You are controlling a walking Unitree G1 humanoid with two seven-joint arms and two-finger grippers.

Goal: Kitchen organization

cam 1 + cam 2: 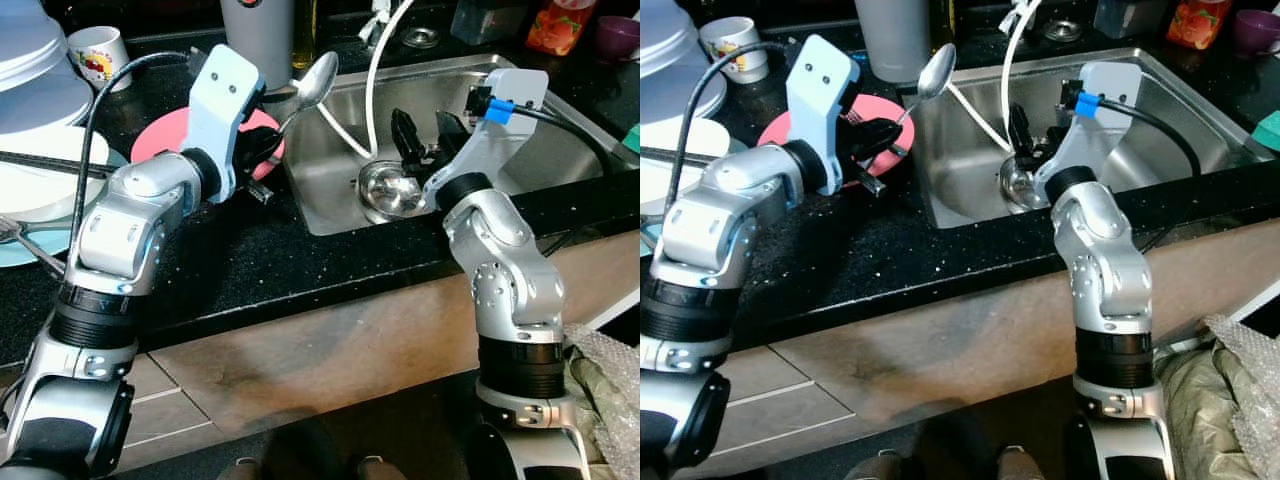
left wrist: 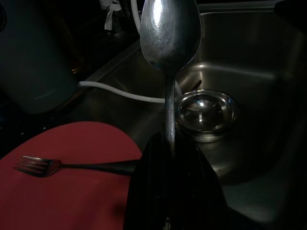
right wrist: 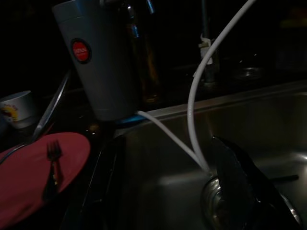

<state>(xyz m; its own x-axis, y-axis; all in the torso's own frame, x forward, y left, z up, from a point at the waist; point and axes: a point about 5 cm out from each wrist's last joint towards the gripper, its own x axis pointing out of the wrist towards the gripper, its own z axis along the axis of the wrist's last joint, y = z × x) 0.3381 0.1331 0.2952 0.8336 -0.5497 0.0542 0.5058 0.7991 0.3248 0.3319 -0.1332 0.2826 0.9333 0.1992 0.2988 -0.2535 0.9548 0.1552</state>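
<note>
Steel bowl (image 1: 392,190) in sink (image 1: 560,130) (fork (image 2: 57,166) on plate (image 2: 72,191))

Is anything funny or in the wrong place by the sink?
A white hose droops loosely into the sink, bending by the small steel bowl. A fork lies alone on the red plate. Nothing looks spilled or broken.

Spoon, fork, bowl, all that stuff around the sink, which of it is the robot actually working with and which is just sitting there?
In play:
spoon, held by the left gripper
steel bowl in the sink, by the open right gripper

Lying about:
fork on the red plate
mug
grey canister
white plates
</note>
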